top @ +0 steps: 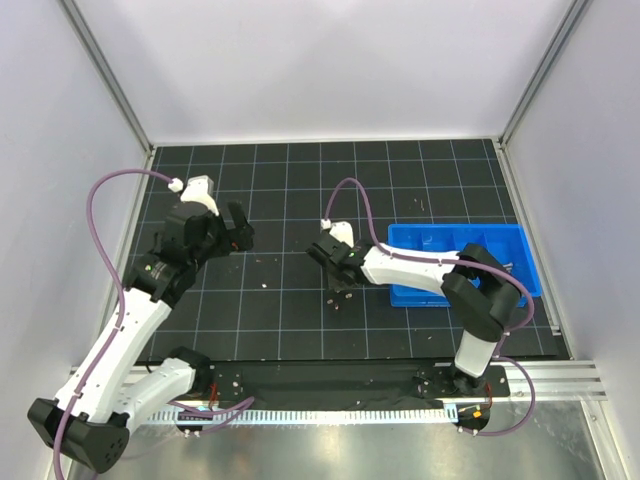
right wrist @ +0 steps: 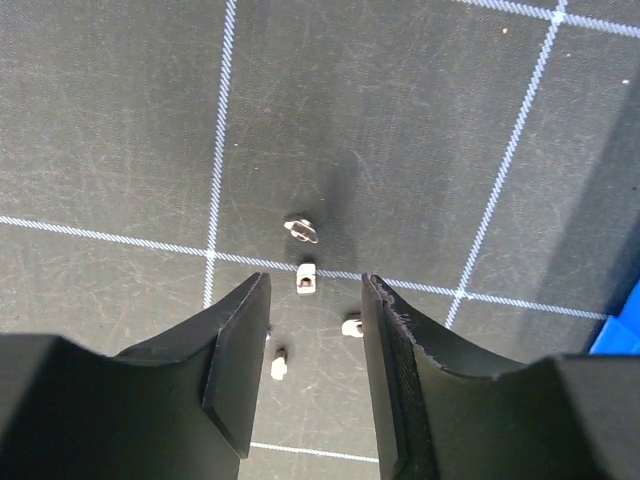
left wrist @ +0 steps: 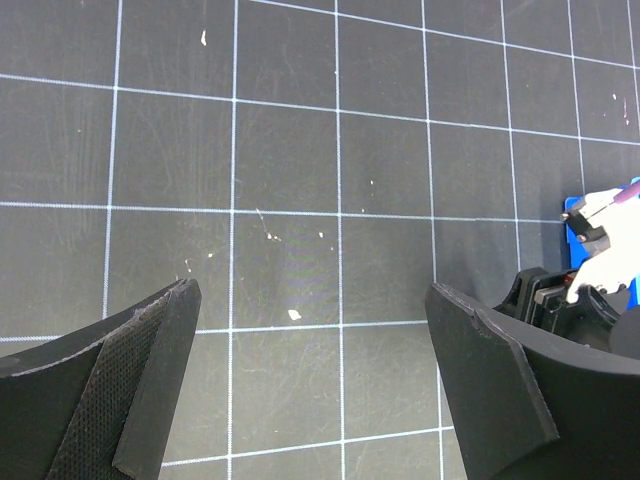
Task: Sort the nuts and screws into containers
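Silvery metal: four squarish nuts (right wrist: 306, 280) are lying on the scuffed grid mat (right wrist: 120, 120); right gripper (right wrist: 315, 285) hovering half-spread above them, left gripper (left wrist: 311, 290) gaping wide.

The nuts (right wrist: 306, 281) lie left of the containers (top: 440, 245).

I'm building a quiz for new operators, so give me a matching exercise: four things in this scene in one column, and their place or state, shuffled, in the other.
Things:
1. left gripper
2. right gripper
3. blue tray
4. small pale metal pieces

Places or states:
A. at the far right of the mat
B. loose on the mat, at the right gripper's tips
C. jaws wide apart, over the left half of the mat
D. jaws partly apart, right over a cluster of pieces

Pairs: 1-C; 2-D; 3-A; 4-B
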{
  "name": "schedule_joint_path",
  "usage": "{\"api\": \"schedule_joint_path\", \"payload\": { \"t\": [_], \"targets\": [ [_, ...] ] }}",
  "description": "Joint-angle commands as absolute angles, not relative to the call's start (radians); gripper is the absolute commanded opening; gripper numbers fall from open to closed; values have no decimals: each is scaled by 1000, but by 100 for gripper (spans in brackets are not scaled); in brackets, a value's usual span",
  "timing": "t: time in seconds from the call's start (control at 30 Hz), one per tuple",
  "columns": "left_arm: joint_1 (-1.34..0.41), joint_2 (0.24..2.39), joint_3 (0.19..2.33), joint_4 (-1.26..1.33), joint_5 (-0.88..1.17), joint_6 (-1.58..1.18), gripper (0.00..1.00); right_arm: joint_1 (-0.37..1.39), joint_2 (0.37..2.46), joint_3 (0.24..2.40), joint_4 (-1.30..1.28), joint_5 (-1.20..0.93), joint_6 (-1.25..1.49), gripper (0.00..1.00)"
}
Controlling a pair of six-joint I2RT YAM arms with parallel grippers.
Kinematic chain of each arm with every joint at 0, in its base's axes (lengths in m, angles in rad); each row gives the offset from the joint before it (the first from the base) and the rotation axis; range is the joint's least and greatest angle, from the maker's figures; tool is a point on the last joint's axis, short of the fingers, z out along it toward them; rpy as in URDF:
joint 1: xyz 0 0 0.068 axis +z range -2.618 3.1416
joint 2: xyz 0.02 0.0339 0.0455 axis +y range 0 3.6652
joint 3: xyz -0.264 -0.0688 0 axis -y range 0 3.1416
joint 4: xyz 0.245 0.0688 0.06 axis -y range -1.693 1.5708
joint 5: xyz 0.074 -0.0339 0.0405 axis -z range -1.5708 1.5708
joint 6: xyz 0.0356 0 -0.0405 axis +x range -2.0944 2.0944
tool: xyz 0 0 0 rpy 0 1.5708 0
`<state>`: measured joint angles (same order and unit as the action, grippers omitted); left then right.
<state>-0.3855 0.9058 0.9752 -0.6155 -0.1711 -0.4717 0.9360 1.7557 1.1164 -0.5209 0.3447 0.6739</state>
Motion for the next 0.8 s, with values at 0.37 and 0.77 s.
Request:
{"api": "schedule_joint_path", "payload": {
  "t": [0.37,0.77],
  "targets": [
    [-382,884,973,-568,-158,-477,100,959,1845,1160,-512,361,732,35],
    [-382,888,973,-566,-156,-479,100,959,1822,1180,-609,361,749,1]
  ]
}}
